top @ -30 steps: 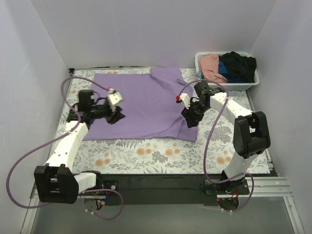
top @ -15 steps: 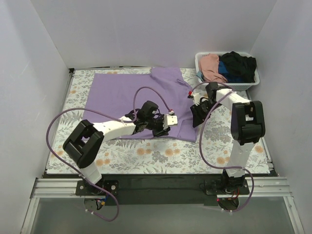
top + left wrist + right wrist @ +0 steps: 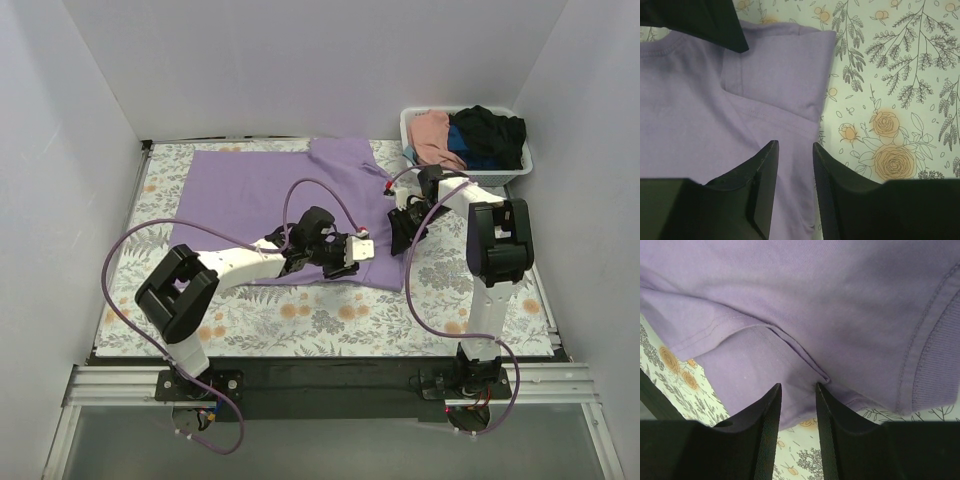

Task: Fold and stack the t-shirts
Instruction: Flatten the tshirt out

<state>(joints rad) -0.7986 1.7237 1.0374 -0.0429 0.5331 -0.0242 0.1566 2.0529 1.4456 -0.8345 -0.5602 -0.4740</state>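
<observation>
The large lavender t-shirt (image 3: 280,200) lies spread flat on the flowered table. My left arm reaches across it, and the left gripper (image 3: 358,250) is at the shirt's near right corner. In the left wrist view its fingers (image 3: 765,170) stand slightly apart over the shirt's (image 3: 690,110) side hem. My right gripper (image 3: 400,228) is at the shirt's right edge. In the right wrist view its fingers (image 3: 771,415) stand slightly apart, straddling a folded sleeve of the shirt (image 3: 815,290). Neither gripper is closed on cloth.
A white slatted basket (image 3: 515,172) stands at the back right, holding a pink shirt (image 3: 432,135), a black shirt (image 3: 492,128) and a blue one (image 3: 470,158). White walls enclose the table on three sides. The two grippers are close together.
My left arm has swung from the shirt's left edge across to its near right corner. My right gripper has stayed at the shirt's right edge.
</observation>
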